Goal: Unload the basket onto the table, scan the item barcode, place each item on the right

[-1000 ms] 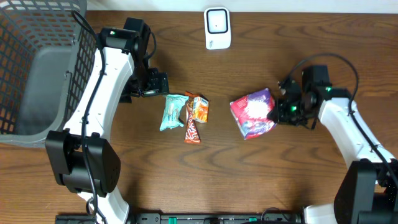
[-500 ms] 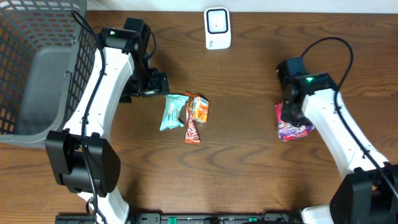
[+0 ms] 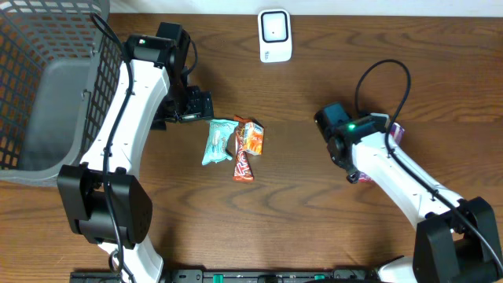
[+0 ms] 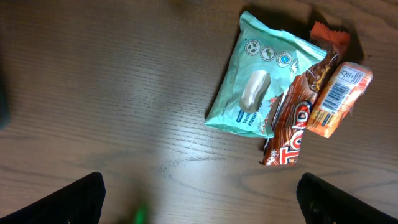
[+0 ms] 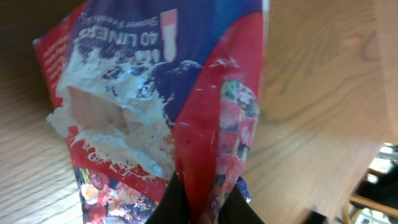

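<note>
Dark wood table (image 3: 314,220); white scanner (image 3: 274,35) at far edge; mint packet (image 3: 218,141), brown bar (image 3: 243,163), orange packet (image 3: 252,138) clustered, touching; wire basket (image 3: 23,55) at left.

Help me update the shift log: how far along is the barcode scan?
Done: the right gripper is shut on the red-and-blue liner pack. In hand: the pack is held well short of the white scanner at the far edge. Left: showing its barcode, then probably the teal packet, orange packet and red bar lying beside the open left gripper.
</note>
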Motion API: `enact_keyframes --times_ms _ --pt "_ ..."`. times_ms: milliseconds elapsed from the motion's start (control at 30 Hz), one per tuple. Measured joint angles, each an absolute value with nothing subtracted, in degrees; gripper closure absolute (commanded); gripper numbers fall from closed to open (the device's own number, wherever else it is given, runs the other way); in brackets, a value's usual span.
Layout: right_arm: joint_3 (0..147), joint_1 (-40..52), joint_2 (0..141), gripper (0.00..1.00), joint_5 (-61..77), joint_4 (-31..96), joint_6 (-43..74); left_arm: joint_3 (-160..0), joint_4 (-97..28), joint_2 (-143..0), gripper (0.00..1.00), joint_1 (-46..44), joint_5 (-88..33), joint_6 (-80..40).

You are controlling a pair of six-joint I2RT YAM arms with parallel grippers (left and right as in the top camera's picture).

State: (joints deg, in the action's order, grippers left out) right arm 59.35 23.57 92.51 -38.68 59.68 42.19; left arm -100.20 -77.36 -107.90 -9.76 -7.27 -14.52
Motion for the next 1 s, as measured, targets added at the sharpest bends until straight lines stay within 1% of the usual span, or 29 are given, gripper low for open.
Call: enact_keyframes --times_ms 33,67,167,200,233,367,533,667,933,1000 --pt "59.2 24.2 92.5 0.91 -38.4 58.9 42.4 -100.2 -77.3 -107.9 0.02 -9.8 -7.3 -14.5" --pt "59.1 25.0 92.5 0.86 -38.0 58.1 42.6 -100.2 -77.3 -107.9 0.02 -9.8 -7.3 -14.5" --pt "59.1 27.4 92.5 0.64 -36.1 55.0 43.5 -100.2 -77.3 -107.9 0.02 -9.8 -7.3 -14.5" --pt "59.1 28.2 92.5 0.59 -35.4 54.2 43.4 -100.2 -77.3 -107.9 0.02 -9.8 -7.3 -14.5" --pt "59.1 29.0 92.5 0.56 -34.7 53.4 43.3 -100.2 -77.3 -107.9 0.02 -9.8 -7.3 -14.5" --pt "59.1 31.9 92.5 0.57 -32.6 50.9 43.2 -100.2 -77.4 -107.9 0.02 -9.8 -7.3 -14.5" --pt "60.0 34.2 92.5 0.43 -30.1 49.3 41.5 -100.2 -77.3 -107.9 0.02 -9.8 -7.3 -14.5" --pt "61.2 34.4 92.5 0.39 -26.1 47.0 39.2 -100.2 -77.3 -107.9 0.02 -9.8 -7.2 -14.5" --pt "61.4 34.4 92.5 0.33 -8.3 38.9 38.1 -100.2 -77.3 -107.9 0.02 -9.8 -7.3 -14.5" --pt "61.4 34.4 92.5 0.28 -4.2 37.7 38.1 -100.2 -77.3 -107.9 0.02 -9.8 -7.3 -14.5"
